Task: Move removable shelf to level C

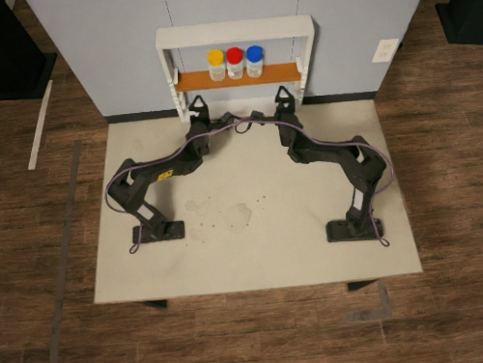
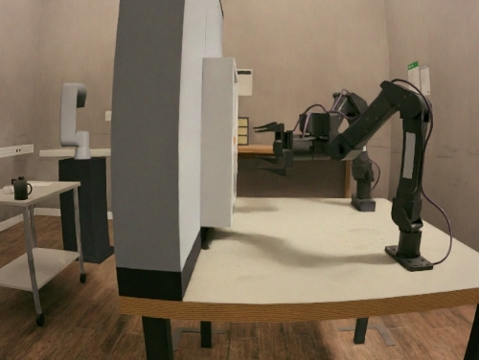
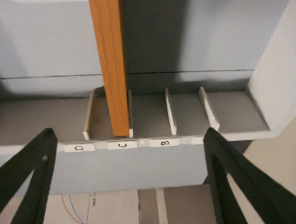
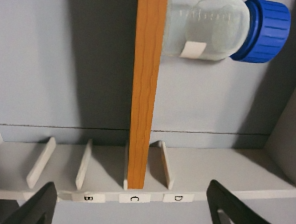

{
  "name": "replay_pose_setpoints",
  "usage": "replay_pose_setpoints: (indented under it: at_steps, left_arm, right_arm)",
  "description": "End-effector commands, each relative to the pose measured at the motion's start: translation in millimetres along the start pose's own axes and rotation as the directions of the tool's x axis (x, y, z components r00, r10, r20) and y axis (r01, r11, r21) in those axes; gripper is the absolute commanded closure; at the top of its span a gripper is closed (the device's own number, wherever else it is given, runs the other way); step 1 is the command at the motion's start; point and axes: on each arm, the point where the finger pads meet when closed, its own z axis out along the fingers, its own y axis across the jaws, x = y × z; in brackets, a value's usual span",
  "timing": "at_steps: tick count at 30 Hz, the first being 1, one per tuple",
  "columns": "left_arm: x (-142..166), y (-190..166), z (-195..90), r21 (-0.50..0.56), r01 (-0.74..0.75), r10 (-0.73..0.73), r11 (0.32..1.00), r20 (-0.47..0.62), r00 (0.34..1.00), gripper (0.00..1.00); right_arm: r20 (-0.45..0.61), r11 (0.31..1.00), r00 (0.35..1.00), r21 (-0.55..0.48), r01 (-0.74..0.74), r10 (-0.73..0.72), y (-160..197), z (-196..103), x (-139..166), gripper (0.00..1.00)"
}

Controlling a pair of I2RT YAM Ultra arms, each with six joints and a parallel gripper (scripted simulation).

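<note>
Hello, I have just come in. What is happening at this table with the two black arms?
Neither arm is holding anything: the left gripper and right gripper are open before the white wall rack. The orange-brown wooden shelf sits at level C, with three clear bottles, capped yellow, red and blue, standing on it.
</note>
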Motion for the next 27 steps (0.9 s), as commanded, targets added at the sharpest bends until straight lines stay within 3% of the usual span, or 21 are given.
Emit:
replay_pose_setpoints:
  at_steps: [1,27]
  left_arm:
    - [3.6,15.3,-7.4,-0.035,0.040,-0.040,0.999,-0.004,0.999,0.00]
    - [3.5,15.1,-12.4,-0.035,0.040,-0.040,0.999,-0.004,0.999,0.00]
  right_arm:
    - [0.000,1.000,1.000,0.014,-0.013,0.014,-7.1,-7.6,1.7,0.00]
    - [0.000,1.000,1.000,0.014,-0.013,0.014,-7.0,-12.6,1.7,0.00]
